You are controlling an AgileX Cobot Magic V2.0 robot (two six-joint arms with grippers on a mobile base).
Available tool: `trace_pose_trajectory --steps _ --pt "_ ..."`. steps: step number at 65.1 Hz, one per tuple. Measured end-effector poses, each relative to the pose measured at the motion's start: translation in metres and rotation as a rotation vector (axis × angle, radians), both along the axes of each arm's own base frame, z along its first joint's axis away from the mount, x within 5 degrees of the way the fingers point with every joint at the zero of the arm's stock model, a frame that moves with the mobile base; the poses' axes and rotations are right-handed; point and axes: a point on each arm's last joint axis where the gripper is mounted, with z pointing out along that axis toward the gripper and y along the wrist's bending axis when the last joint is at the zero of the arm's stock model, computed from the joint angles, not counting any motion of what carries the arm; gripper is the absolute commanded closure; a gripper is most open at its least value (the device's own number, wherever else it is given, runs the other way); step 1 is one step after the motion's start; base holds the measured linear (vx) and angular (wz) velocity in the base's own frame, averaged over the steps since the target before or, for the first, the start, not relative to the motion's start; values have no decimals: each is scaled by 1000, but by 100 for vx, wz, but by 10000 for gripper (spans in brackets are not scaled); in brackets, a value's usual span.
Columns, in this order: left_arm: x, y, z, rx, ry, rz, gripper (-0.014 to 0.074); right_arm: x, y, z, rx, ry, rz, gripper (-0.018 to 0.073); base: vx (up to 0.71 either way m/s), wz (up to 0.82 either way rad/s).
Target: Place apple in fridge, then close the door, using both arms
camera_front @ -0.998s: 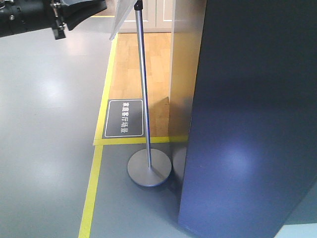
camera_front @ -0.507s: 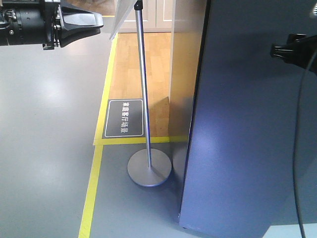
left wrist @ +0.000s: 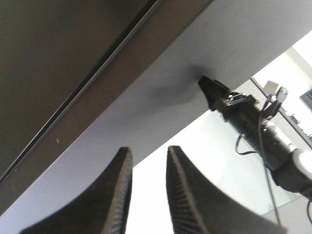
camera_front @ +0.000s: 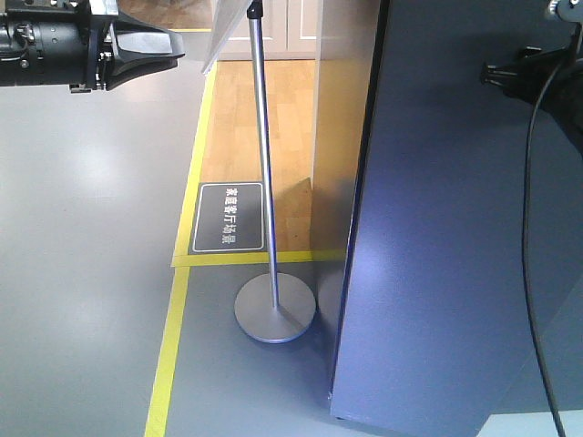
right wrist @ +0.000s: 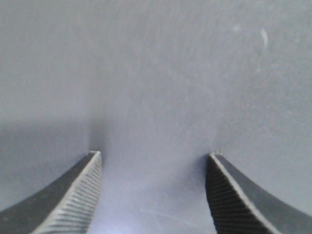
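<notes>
Two ribbed fingers [right wrist: 73,200] of the right gripper [right wrist: 153,156] stand spread wide with nothing between them, and we see their tips right up against the dark grey door [right wrist: 156,73]. From the left wrist view, that gripper's black tip meets the door's flat face, where a soft shadow falls.

The left gripper [left wrist: 148,148] has its fingers [left wrist: 117,195] parted by only a narrow gap, and it holds nothing. In the front view we find it at the upper left over the grey floor [camera_front: 91,228], well apart from the door.

The door fills the right side of that view and reaches down to the floor. The right arm [camera_front: 524,73] enters at the upper right, and a black cable [camera_front: 528,273] hangs from it.

Between the arms a metal stand [camera_front: 264,164] rises from a round base, near yellow floor tape [camera_front: 178,300] and a dark floor sign [camera_front: 228,217].
</notes>
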Motion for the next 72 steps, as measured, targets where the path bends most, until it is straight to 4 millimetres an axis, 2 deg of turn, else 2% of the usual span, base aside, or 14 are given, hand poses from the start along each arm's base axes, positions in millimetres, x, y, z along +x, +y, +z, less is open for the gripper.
trace_pose_trajectory --steps 16,29,51,62,67,72 --pt "3 2 -1 20 -8 38 414 18 -1 -1 29 17 26 113 0 -1" --pt "6 5 -6 95 -18 72 414 46 -21 0 75 46 104 116 -1 -3" --pt "10 9 -8 133 -34 123 414 50 -37 7 80 94 232 128 0 0" --pt "10 9 -8 133 -35 127 414 44 -31 13 36 123 319 222 0 0" --pt "10 9 -8 133 -32 117 414 34 -23 25 17 129 398 300 0 0" --pt "8 8 -9 132 -26 96 416 17 -14 45 -2 115 474 414 0 0"
